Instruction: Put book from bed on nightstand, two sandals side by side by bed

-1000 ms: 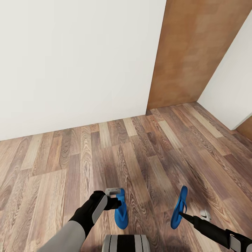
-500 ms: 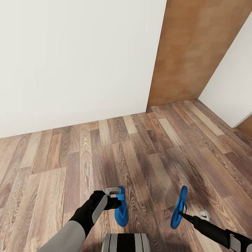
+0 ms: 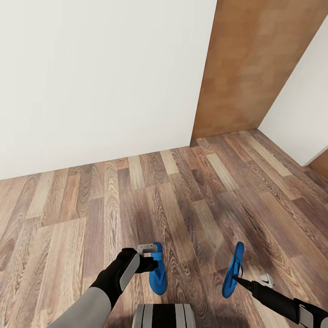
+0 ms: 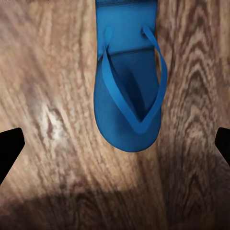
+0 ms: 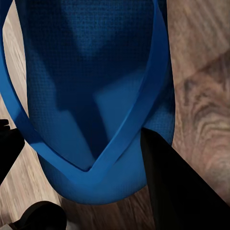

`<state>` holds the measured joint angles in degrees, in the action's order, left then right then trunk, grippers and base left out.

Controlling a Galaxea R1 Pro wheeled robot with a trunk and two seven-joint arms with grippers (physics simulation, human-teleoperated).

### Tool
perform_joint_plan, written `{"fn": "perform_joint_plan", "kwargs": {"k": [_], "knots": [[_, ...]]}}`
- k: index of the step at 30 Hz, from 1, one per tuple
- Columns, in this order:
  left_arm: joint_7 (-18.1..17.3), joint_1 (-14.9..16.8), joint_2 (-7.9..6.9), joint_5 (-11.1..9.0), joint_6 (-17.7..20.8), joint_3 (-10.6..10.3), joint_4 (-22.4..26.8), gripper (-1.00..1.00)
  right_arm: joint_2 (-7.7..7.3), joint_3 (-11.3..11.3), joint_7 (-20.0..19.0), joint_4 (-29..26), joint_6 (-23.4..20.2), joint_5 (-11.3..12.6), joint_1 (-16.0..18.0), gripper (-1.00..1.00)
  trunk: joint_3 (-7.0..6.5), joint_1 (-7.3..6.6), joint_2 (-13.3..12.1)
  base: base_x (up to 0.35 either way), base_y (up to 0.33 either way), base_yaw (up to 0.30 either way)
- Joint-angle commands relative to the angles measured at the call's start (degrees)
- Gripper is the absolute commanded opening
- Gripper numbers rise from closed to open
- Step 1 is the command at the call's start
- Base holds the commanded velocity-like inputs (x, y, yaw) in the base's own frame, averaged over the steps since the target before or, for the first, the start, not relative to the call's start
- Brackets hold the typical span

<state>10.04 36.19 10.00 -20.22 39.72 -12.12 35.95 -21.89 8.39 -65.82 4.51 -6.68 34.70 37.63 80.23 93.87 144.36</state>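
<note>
One bright blue sandal [image 3: 158, 274] lies flat on the wood floor [image 3: 91, 205], strap side up. My left gripper [image 3: 153, 264] hovers just over it, open. In the left wrist view the sandal [image 4: 127, 96] lies between the wide-spread fingertips [image 4: 9, 148], untouched. My right gripper [image 3: 236, 277] is shut on the lower end of the other sandal [image 3: 233, 266], which hangs on edge above the floor. In the right wrist view that sandal [image 5: 91, 72] sits close up, with a dark finger [image 5: 167, 191] against its sole. The bed, the book and the nightstand are out of view.
A white wall [image 3: 91, 82] stands ahead, about two arm lengths off. A brown wooden panel [image 3: 246, 68] meets it at the right, then another white wall [image 3: 303, 109]. My own base [image 3: 164, 316] shows at the bottom edge. Floor stretches to the left and right.
The camera moved a little between one second ago and half a second ago; floor and lying sandal shifted up together. Both grippers and the held sandal kept their places.
</note>
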Motion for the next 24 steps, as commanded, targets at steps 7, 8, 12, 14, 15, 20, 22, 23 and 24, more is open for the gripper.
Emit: {"fn": "perform_joint_plan", "kwargs": {"k": [7, 8, 12, 14, 15, 20, 22, 23, 24], "knots": [[0.6, 0.0, 0.00, -0.6, 0.2, -0.1, 0.1, 1.00, 0.00, 0.4, -0.2, 0.2, -0.7, 0.6, 0.1, -1.00, 0.04, -0.01, 0.0, 0.000, 0.000, -0.097], [0.6, 0.0, 0.00, -0.6, 0.2, -0.1, 0.1, 1.00, 0.00, 0.4, -0.2, 0.2, -0.7, 0.6, 0.1, -1.00, 0.04, -0.01, 0.0, 0.000, 0.000, -0.191], [0.5, 0.0, 0.00, -0.6, 0.2, -0.1, 0.1, 1.00, 0.00, 0.4, -0.2, 0.2, -0.7, 0.7, 0.1, -1.00, 0.04, -0.01, 0.0, 0.000, 0.000, -0.085], [0.5, 0.0, 0.00, -0.6, 0.2, -0.1, 0.1, 1.00, 0.00, 0.4, -0.2, 0.2, -0.7, 0.7, 0.1, -1.00, 0.04, -0.01, 0.0, 0.000, 0.000, -0.025], [0.5, 0.0, 0.00, -0.6, 0.2, -0.1, 0.1, 1.00, 0.00, 0.4, -0.2, 0.2, -0.7, 0.7, 0.1, -1.00, 0.04, -0.01, 0.0, 0.000, 0.000, -0.012], [0.5, 0.0, 0.00, -0.6, 0.2, -0.1, 0.1, 1.00, 0.00, 0.4, -0.2, 0.2, -0.7, 0.7, 0.1, -1.00, 0.04, -0.01, 0.0, 0.000, 0.000, -0.007], [0.5, 0.0, 0.00, -0.6, 0.2, -0.1, 0.1, 1.00, 0.00, 0.4, -0.2, 0.2, -0.7, 0.6, 0.1, -1.00, 0.04, -0.01, 0.0, 0.000, 0.000, -0.097], [0.5, 0.0, 0.00, -0.6, 0.2, -0.1, 0.1, 1.00, 0.00, 0.4, -0.2, 0.2, -0.7, 0.7, 0.1, -1.00, 0.04, -0.01, 0.0, 0.000, 0.000, -0.186], [0.5, 0.0, 0.00, -0.6, 0.2, -0.1, 0.1, 1.00, 0.00, 0.4, -0.2, 0.2, -0.7, 0.7, 0.1, -1.00, 0.04, -0.01, 0.0, 0.000, 0.000, -0.207]]}}
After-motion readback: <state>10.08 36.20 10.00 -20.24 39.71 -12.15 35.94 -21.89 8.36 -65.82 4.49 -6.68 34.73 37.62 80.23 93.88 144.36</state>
